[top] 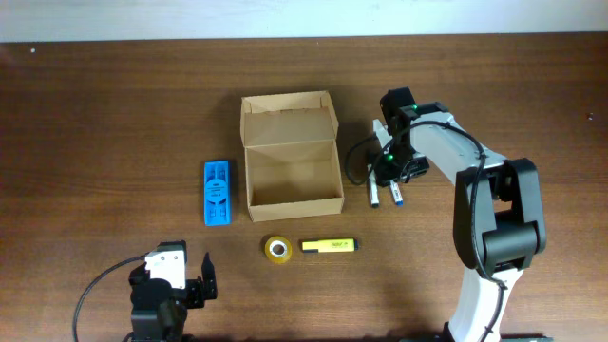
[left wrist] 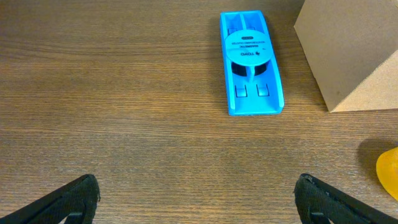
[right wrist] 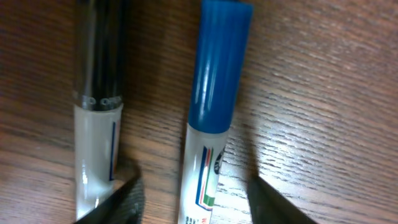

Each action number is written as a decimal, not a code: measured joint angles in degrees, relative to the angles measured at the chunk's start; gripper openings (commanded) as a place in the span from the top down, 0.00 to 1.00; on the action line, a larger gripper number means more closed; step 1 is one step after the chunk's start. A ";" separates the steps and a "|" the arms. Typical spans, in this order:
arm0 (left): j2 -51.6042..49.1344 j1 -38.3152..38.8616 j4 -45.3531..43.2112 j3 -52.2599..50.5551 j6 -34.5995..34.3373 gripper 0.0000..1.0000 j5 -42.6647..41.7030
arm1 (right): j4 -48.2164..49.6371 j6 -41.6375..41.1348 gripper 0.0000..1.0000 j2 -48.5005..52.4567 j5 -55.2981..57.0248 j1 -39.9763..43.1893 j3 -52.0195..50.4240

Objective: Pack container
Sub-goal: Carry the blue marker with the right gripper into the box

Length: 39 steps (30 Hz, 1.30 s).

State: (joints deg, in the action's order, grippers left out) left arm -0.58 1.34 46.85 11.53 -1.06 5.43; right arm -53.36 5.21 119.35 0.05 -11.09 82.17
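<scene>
Well, nothing is packed yet. Far on the left, the left claw (left wrist: 196,202) hangs low over the brown wooden table (left wrist: 124,124). Its two fingers are spread wide and nothing is between them. Just ahead of it lies the flat blue plastic case (left wrist: 250,62). Beside that case, a little apart, sits the small tan cardboard box (top: 293,176). The box is near the middle of the table, its flap lid is folded back, and it looks empty inside.

In front of the box are a round yellow roll of tape (top: 277,248) and a yellow highlighter pen (top: 329,246), side by side. To the right of the box lie a marker with a black cap (right wrist: 99,50) and a marker with a blue cap (right wrist: 221,62), close together. The right claw (right wrist: 196,202) is down over them, spread apart. It has a finger on each side of the marker with a blue cap but is not squeezing it.

So I think grabbing that marker is the first job. As far as I can tell, everything is left to go in.
</scene>
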 measured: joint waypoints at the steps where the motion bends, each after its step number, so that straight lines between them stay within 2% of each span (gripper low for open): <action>1: 0.00 0.00 0.00 0.00 0.00 0.00 0.00 | 0.17 -0.22 0.66 -0.02 0.09 0.00 -0.07; 4: 0.00 0.00 0.00 0.00 0.00 0.00 0.00 | 0.31 -0.52 0.88 -0.02 0.42 0.07 -0.11; 6: 0.00 0.00 0.00 0.00 0.00 0.00 0.00 | 0.31 -1.14 0.96 -0.04 0.70 0.11 -0.11; 13: 0.00 0.00 0.00 0.00 0.00 0.00 0.00 | -3.76 -0.87 0.96 -0.13 0.57 0.11 0.94; 24: 0.00 0.00 0.00 0.00 0.00 0.00 0.00 | -15.82 -0.39 0.97 -4.42 -2.95 0.11 14.05; 28: 0.00 0.00 0.00 0.00 0.00 0.00 0.00 | -19.39 3.89 0.96 -7.78 -7.96 -1.11 19.23; 33: 0.00 0.00 0.00 0.00 0.00 0.01 0.00 | -20.39 11.76 0.96 -9.38 -11.63 -7.93 22.43; 39: 0.00 0.00 0.00 0.00 0.00 0.00 0.00 | -16.98 18.32 0.90 -9.25 -8.61 -22.86 22.47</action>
State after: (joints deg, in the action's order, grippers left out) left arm -0.58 1.34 46.85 11.53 -1.06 5.43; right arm -70.35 23.53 110.10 -8.56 -33.95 104.64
